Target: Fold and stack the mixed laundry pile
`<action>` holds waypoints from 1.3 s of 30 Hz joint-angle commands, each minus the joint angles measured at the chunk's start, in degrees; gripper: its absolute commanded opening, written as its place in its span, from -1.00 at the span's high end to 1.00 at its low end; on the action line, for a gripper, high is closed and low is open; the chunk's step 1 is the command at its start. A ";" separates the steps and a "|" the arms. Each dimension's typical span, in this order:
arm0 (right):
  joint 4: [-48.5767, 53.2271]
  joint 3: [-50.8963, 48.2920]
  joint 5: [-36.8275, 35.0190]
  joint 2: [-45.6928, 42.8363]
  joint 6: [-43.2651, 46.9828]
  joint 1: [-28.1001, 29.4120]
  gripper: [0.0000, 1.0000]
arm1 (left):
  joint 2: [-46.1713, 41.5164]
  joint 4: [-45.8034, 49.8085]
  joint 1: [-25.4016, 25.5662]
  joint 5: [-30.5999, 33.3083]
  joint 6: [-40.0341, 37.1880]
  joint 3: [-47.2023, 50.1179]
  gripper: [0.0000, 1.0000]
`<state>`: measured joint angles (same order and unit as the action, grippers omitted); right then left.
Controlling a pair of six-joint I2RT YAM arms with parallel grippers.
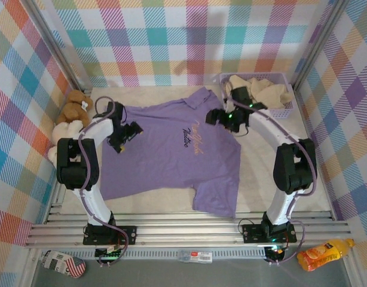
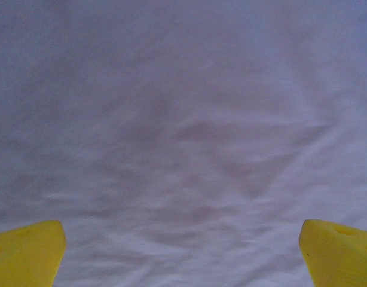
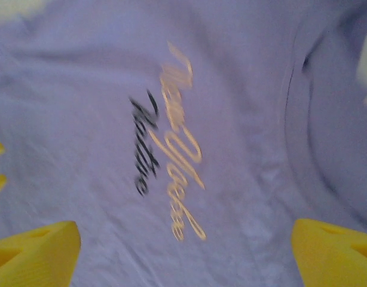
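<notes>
Lavender shirt [image 1: 171, 149] lying spread on the table [image 1: 261, 179], left jaws gaping released above its left side, right jaws gaping released above its lettering [image 3: 171, 143], cream garment [image 1: 273, 89] sitting in the basket [image 1: 288, 109].

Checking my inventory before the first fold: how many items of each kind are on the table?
Garments: 2, the purple shirt and the cream garment
Baskets: 1, the lavender basket
Teddy bears: 2, the brown bear and the cream bear
Total: 5
</notes>
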<state>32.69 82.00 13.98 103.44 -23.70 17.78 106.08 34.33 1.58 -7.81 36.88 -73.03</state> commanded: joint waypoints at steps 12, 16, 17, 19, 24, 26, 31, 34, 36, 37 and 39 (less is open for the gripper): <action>-4.33 -4.96 -11.61 10.72 -4.29 -3.02 -0.98 | 16.21 3.60 -1.49 11.11 -6.32 -13.33 -0.99; -3.56 -0.78 -12.26 12.14 -2.07 -3.63 -0.98 | 19.57 8.49 -1.16 6.91 -7.18 -21.02 -1.00; -2.71 0.03 -12.62 11.74 -1.41 -3.65 -0.98 | 18.88 9.18 -0.86 6.16 -7.09 -21.68 -0.99; -1.38 0.17 -13.51 9.78 -0.92 -3.70 -0.98 | 15.78 10.10 -0.37 4.98 -6.83 -21.36 -1.00; 4.05 -6.98 -15.88 -0.61 -0.64 -1.51 -0.98 | 3.12 10.62 -0.07 4.64 -6.58 -15.00 -1.00; 6.64 -11.86 -15.62 -6.12 -0.89 1.28 -0.98 | -1.90 10.91 -0.09 4.88 -6.48 -11.76 -1.00; 13.00 -22.70 -14.44 -16.51 -4.68 11.26 -0.99 | -11.99 11.21 0.12 3.17 -3.84 -1.95 -1.00; 15.42 -28.66 -15.09 -22.66 -8.89 18.46 -0.84 | -17.28 10.08 1.07 1.34 -1.19 5.02 -1.00; 16.43 -32.54 -15.87 -25.74 -11.35 23.62 -0.67 | -20.55 9.56 2.67 1.05 0.79 9.30 -1.00; 16.86 -33.82 -16.24 -26.66 -12.28 25.29 -0.60 | -21.88 9.44 3.45 1.24 1.76 10.85 -1.00; 17.27 -36.70 -16.06 -28.57 -14.69 29.58 -0.42 | -24.48 9.49 5.39 1.69 4.06 13.78 -1.00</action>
<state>45.87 48.01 -1.13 77.38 -33.01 43.75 84.97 43.22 4.54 -5.08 36.67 -62.39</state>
